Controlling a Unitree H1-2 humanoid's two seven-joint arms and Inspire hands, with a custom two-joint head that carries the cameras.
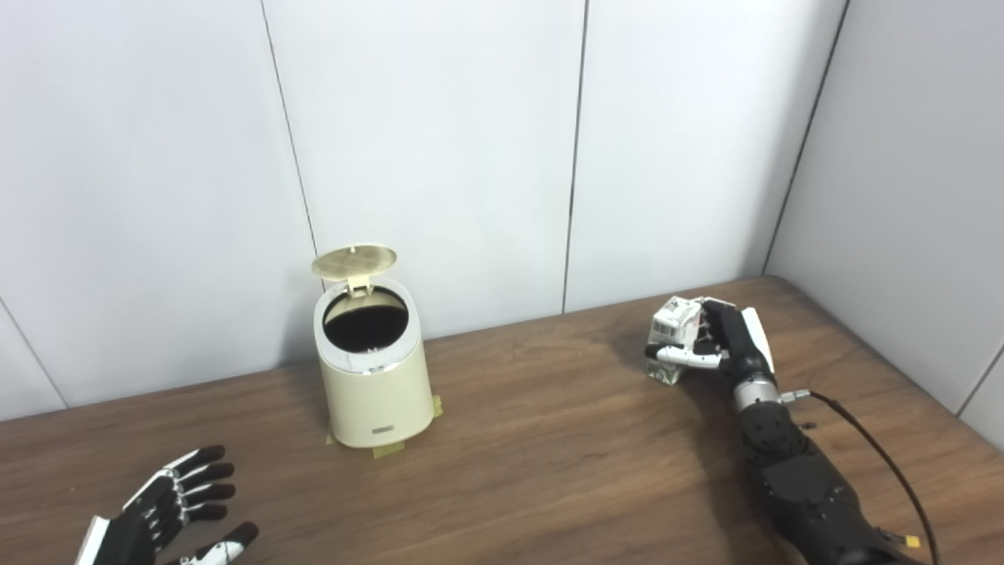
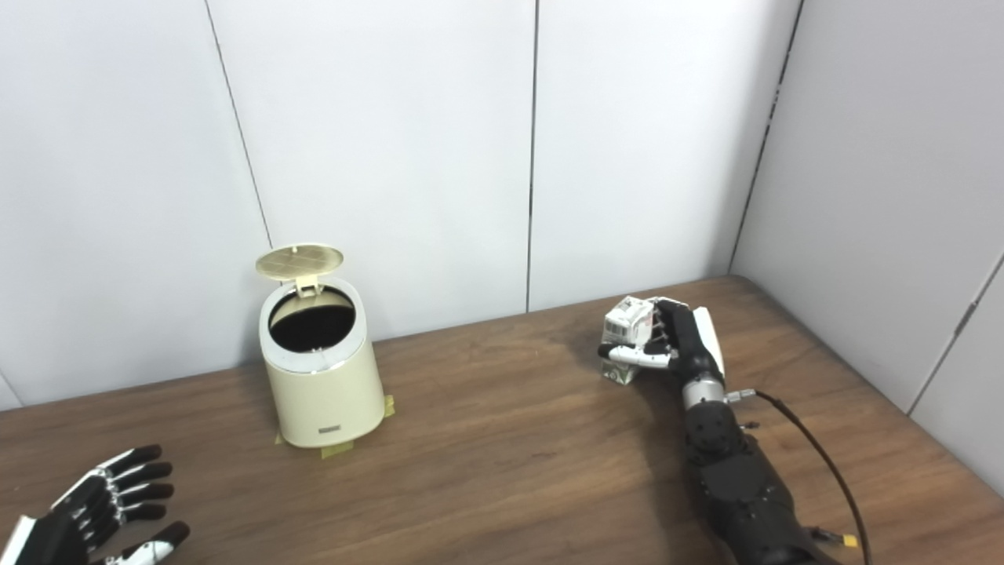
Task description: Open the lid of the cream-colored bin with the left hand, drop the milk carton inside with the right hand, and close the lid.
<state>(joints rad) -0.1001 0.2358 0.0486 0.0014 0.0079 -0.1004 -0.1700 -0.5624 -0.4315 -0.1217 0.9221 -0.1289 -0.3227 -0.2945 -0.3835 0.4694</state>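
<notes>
The cream-colored bin stands on the brown table, left of centre, taped down at its base. Its round lid is up and tilted back, and the dark inside shows. The small white milk carton stands on the table at the right, near the back. My right hand is wrapped around the carton, fingers and thumb closed on it. My left hand lies low at the front left, open and empty, well apart from the bin.
The wooden table ends at white wall panels behind and on the right. A black cable runs along my right forearm. Yellow tape pieces hold the bin's foot.
</notes>
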